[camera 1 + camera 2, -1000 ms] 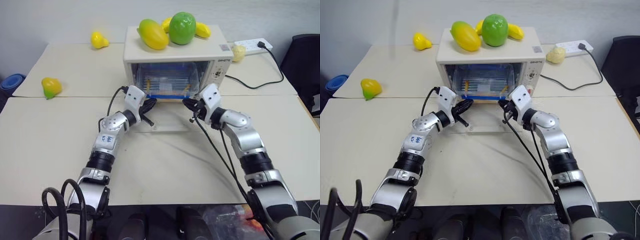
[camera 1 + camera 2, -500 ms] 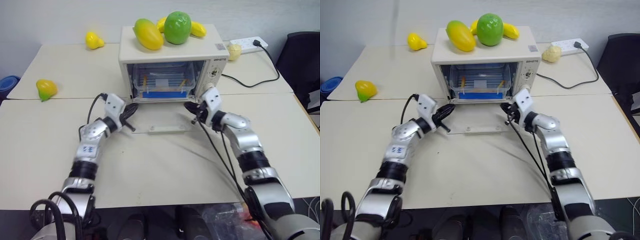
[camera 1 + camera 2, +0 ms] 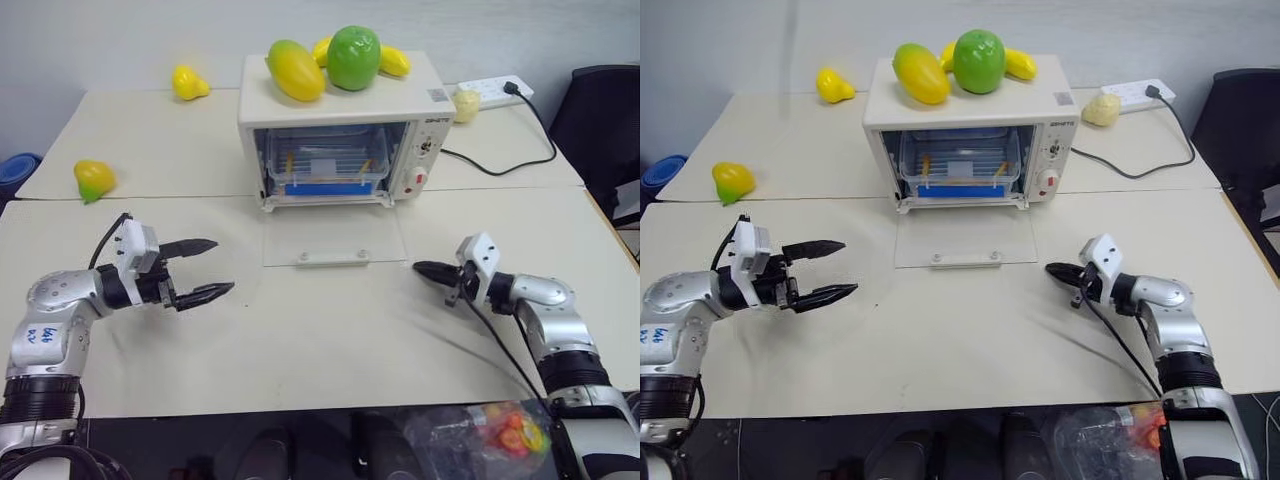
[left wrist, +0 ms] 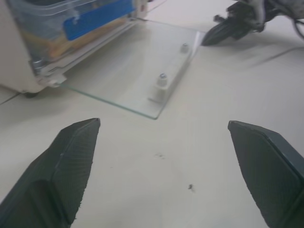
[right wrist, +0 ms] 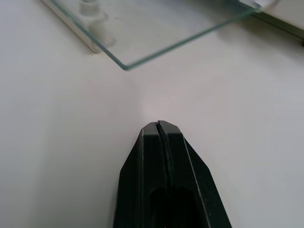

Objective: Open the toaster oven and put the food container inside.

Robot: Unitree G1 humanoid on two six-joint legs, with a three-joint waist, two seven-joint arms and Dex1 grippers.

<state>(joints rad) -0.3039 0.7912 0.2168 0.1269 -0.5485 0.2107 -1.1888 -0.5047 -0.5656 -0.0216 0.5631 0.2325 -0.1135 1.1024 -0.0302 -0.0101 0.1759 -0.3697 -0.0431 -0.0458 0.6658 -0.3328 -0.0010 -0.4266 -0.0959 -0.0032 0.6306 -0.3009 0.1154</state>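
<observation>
The left gripper [image 3: 200, 270] is hanging wide open over the tabletop [image 3: 330, 340], pulled back from the toaster oven [image 3: 345, 130] — the food container [image 3: 328, 160] is sitting inside, door down. The right gripper [image 3: 425, 269] is shut, empty, also withdrawn — only closing seems left.

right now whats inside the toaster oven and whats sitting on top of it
Inside the toaster oven, behind its open door, sits the food container, with a blue clip strip and orange strips showing. Its back is hidden. On top lie a yellow-orange mango, a green fruit and two partly covered yellow fruits.
</observation>
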